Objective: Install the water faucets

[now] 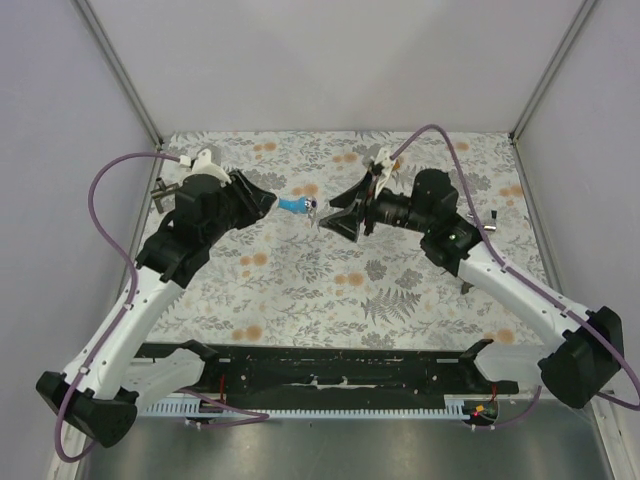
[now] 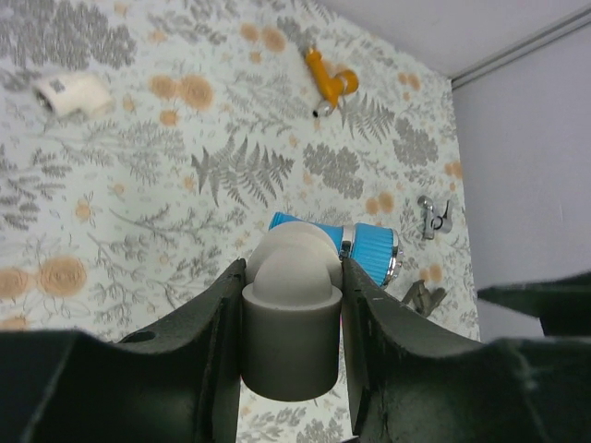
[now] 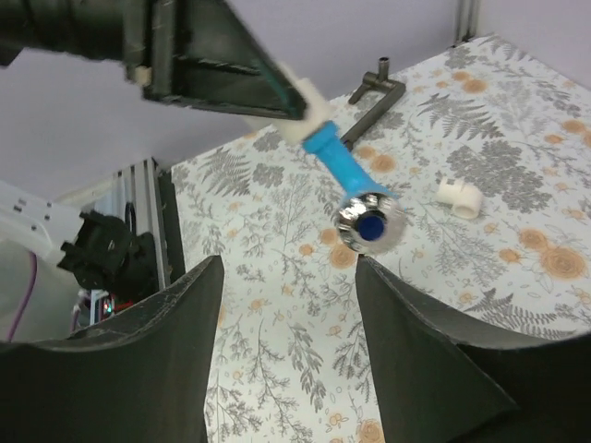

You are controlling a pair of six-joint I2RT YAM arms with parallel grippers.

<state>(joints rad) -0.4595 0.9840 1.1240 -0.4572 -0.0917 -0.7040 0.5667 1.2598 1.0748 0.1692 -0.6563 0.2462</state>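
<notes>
My left gripper (image 2: 290, 268) is shut on a white elbow fitting (image 2: 288, 277), held above the table. A bright blue water faucet (image 2: 369, 251) sticks out of that fitting, chrome-rimmed knob end forward. In the right wrist view the blue faucet (image 3: 337, 164) points its knob toward my right gripper (image 3: 288, 268). That gripper is open, with only air between its fingers and the knob just beyond its tips. From above, the left gripper (image 1: 266, 203) and right gripper (image 1: 335, 222) face each other across the blue faucet (image 1: 293, 206). The orange faucet (image 2: 328, 81) lies on the floral table farther back.
A loose white elbow fitting (image 2: 72, 92) lies on the table to the left. A dark metal bracket (image 3: 374, 100) rests near the left wall. Small metal pieces (image 2: 432, 217) lie toward the right wall. A black rail (image 1: 340, 375) runs along the near edge.
</notes>
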